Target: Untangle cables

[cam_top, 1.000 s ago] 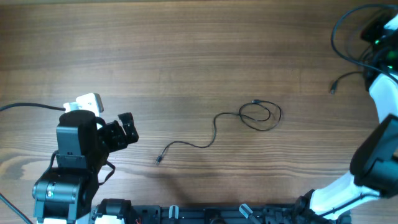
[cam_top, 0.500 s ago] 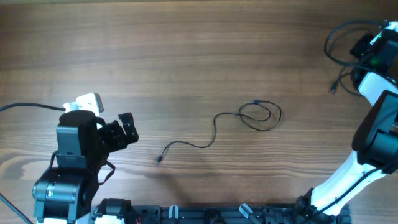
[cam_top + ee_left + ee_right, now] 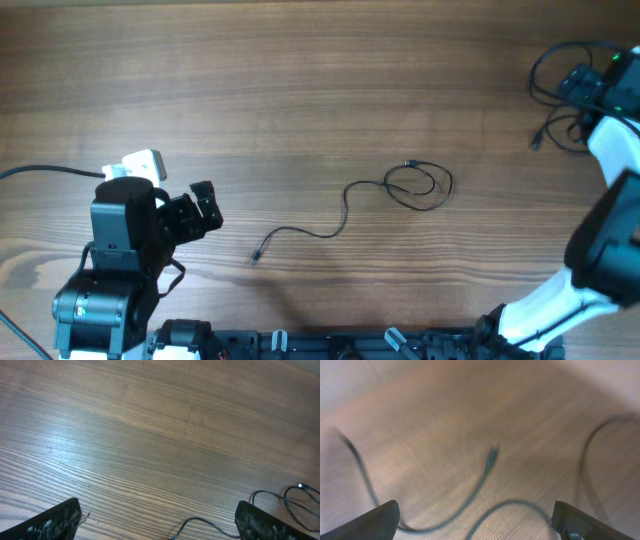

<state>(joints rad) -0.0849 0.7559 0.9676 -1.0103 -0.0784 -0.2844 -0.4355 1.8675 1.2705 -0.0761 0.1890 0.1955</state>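
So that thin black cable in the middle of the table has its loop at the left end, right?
Not quite. The thin black cable in the middle of the table has its loop at the right end; the left end trails off as a single strand. The overhead view shows this.

Robotics lab — wood-grain table (image 3: 300,80), robot arms (image 3: 120,250)
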